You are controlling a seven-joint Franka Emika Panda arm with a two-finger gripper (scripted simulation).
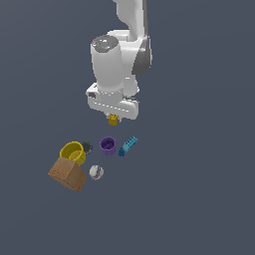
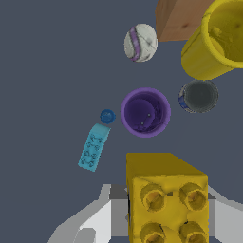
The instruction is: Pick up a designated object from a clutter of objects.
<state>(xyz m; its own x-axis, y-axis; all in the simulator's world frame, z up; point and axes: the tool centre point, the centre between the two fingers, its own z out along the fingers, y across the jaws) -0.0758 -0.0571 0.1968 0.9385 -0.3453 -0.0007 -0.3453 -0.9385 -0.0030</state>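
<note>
The hand [image 1: 113, 118] grips the yellow brick [image 1: 113, 119], one finger on each side of it, as the wrist view shows: the brick [image 2: 166, 199] sits studs-up between the two grey fingers [image 2: 102, 220]. In the exterior view the brick hangs under the arm, raised off the bench [image 1: 199, 199] and apart from the other objects.

The clutter lies on the bench below the hand. The purple cup [image 1: 108, 145] stands upright, open end up. The blue brick [image 1: 127, 146] lies just beside it, toward the exterior view's right. A small blue ball [image 2: 107, 116] lies between that brick and the cup. The yellow bowl [image 1: 72, 152] sits toward the exterior view's left, with a small dark object [image 1: 87, 147] between bowl and cup. The brown box [image 1: 67, 174] touches the bowl. The white ball [image 1: 96, 172] rests near the box.
</note>
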